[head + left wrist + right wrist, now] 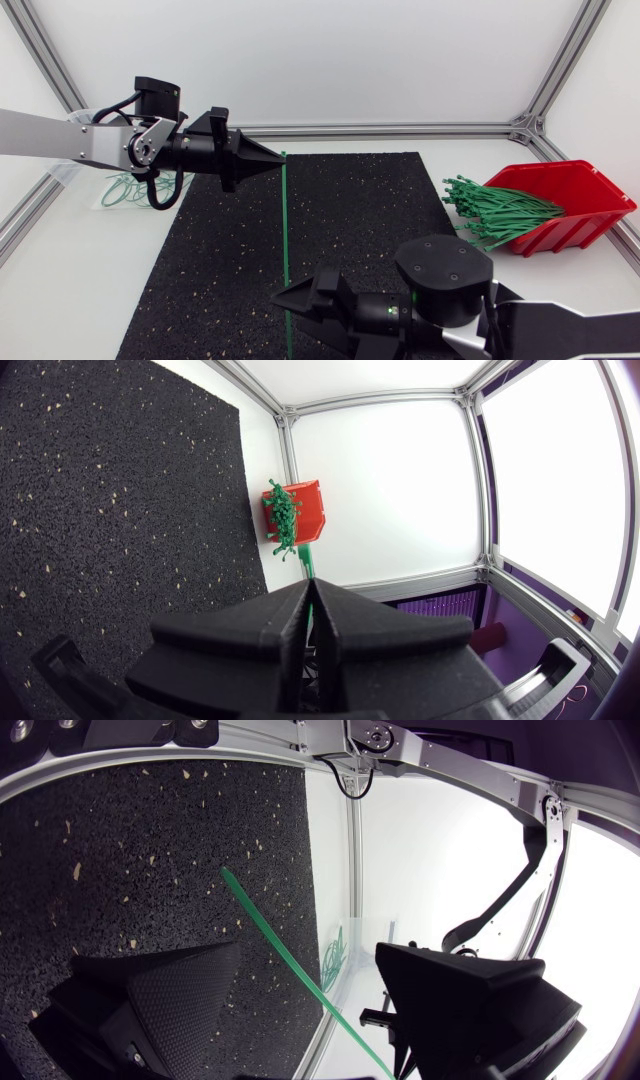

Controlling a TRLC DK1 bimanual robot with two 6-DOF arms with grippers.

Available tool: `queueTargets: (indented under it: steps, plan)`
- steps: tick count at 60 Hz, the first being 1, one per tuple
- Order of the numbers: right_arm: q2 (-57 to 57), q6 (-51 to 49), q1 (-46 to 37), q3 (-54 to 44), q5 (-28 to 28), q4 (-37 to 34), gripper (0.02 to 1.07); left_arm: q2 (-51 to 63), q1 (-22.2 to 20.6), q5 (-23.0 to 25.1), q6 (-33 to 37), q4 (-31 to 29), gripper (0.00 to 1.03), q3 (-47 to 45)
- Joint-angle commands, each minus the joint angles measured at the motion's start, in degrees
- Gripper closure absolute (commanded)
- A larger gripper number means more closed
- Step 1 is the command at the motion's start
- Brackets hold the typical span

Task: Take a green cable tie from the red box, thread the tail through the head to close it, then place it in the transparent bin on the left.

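Left gripper: fingers clenched on one end of a straight, thin green plastic cable tie. Confirmed in left wrist view: wedge fingers pressed together, tie emerging from the seam at the tips. Hangs over the far edge of the black speckled rubber mat, arm in from the left side.

Tie: runs in a straight line from the left fingertips across the mat to the right gripper. Not looped, tail not through head.

Right gripper: fingers released, spread wide. In right wrist view the tie passes through the gap between the two fingers, apart from both. Sits over the near edge of the mat, arm in from the right side.

Red plastic open-front box: on the white table right of the mat, well apart from both grippers. Bundle of loose green cable ties spilling out of its open front toward the mat. Same box and bundle visible ahead of the left gripper in its wrist view.

Transparent bin: left of the mat, partly under the left arm. Closed green tie loops inside it.
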Motion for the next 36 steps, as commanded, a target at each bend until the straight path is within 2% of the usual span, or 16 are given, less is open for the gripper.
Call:
queueTargets:
  steps: [1,8,13,19,27,32,36]
  plan:
    - [1.9,1.5,0.4,-0.2,1.0,1.7,0.07,1.4,0.5,0.9,-1.4,0.6,0.99,1.5]
    - [2.0,4.5,0.3,-0.3,1.0,1.7,0.07,2.0,0.4,0.9,-1.4,0.9,0.99,1.7]
    - [2.3,3.8,0.1,-0.7,-1.0,2.1,0.07,2.6,0.2,0.9,-1.4,0.9,0.99,2.1]
    - [2.2,3.8,0.1,-1.8,-2.2,4.6,0.14,2.8,0.1,0.9,-1.5,0.9,0.99,2.4]
    - [2.3,3.4,0.1,-2.5,-2.8,5.6,0.35,2.8,0.6,0.9,-1.5,0.9,0.99,2.4]
    - [1.9,2.8,0.0,-3.2,-4.8,5.7,0.54,2.9,0.6,1.1,-1.6,0.9,0.99,2.4]
    - [2.0,2.1,-0.2,-3.9,-5.8,6.0,0.64,3.3,0.6,1.1,-1.5,0.9,0.99,2.4]
